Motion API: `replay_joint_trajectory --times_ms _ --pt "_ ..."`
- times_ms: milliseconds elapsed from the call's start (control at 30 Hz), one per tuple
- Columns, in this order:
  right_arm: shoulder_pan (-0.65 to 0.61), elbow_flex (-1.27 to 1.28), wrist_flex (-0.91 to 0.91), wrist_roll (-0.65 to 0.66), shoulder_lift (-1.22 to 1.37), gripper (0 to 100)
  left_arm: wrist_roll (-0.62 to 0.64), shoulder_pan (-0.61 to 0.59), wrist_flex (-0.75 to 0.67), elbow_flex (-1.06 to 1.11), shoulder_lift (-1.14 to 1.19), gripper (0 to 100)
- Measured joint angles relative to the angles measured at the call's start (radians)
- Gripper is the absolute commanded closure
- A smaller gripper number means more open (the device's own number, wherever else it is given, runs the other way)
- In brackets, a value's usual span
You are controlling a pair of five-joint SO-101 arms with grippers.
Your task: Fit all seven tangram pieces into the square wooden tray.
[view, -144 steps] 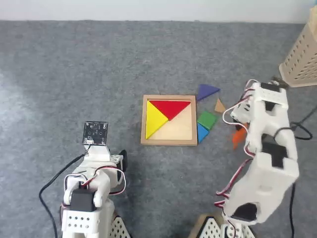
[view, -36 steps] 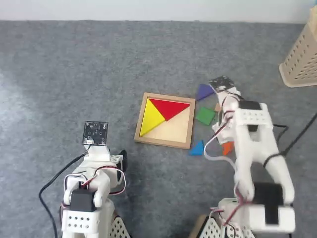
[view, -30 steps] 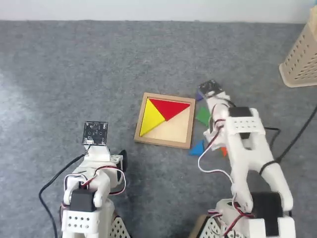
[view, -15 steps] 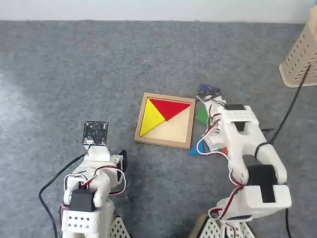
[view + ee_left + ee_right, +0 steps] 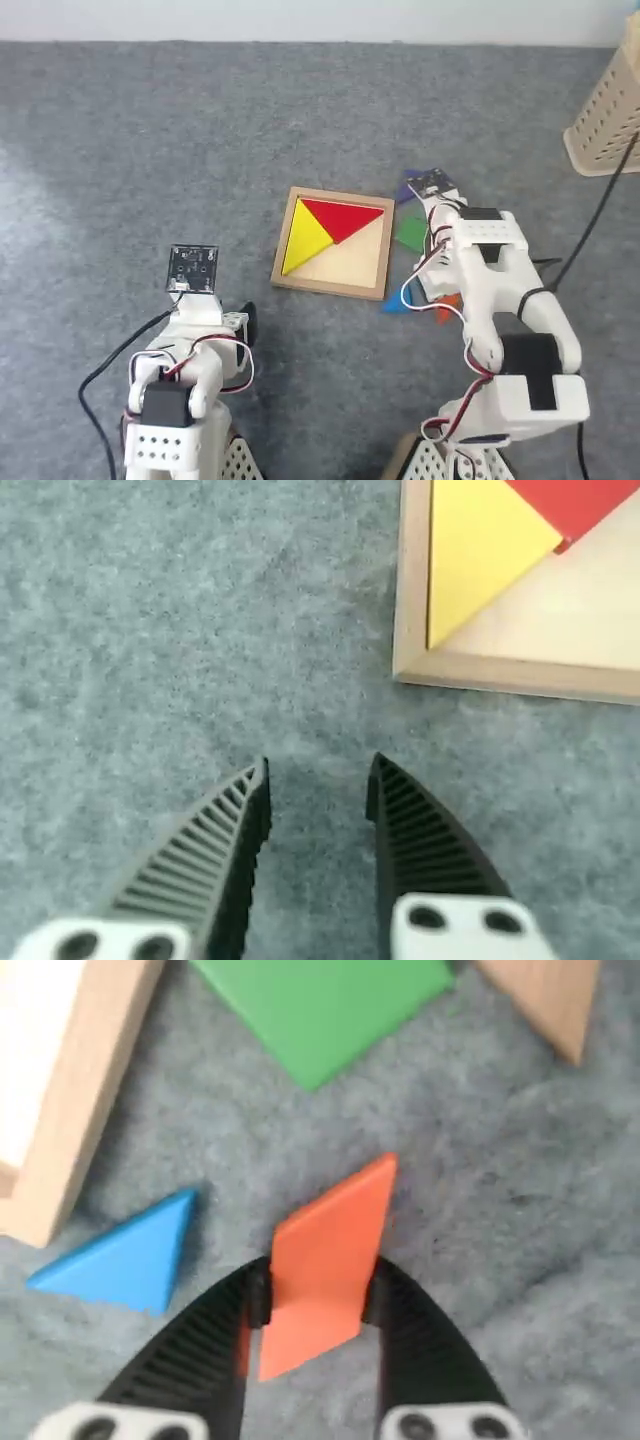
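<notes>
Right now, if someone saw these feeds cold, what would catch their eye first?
The right tool grips the orange piece near the wooden tray, with the blue triangle and green square close by on the grey mat. The tray, mid-table, holds only the red triangle and yellow triangle, the rest of it bare wood.

A grey felt tabletop [image 5: 150,130] bears the wooden tray [image 5: 328,289], a green square [image 5: 410,232], a blue triangle [image 5: 397,302] and a tan triangle [image 5: 545,995].

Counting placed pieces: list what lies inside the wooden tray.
A red triangle and a yellow triangle lie in the tray; the remaining floor is bare wood, nothing covered.
</notes>
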Motion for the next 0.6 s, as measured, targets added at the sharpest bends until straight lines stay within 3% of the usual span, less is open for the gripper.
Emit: replay_joint_trajectory --times_ms 167,333,600 --pt "-0.025 -0.034 0.078 -0.094 -0.173 99.1 0.000 0.000 0.000 0.000 0.000 85" --pt "-0.149 -0.140 0.138 -0.121 -0.285 99.1 0.000 0.000 0.000 0.000 0.000 85" --pt "-0.212 -0.385 0.150 -0.327 0.015 99.1 0.000 0.000 0.000 0.000 0.000 85"
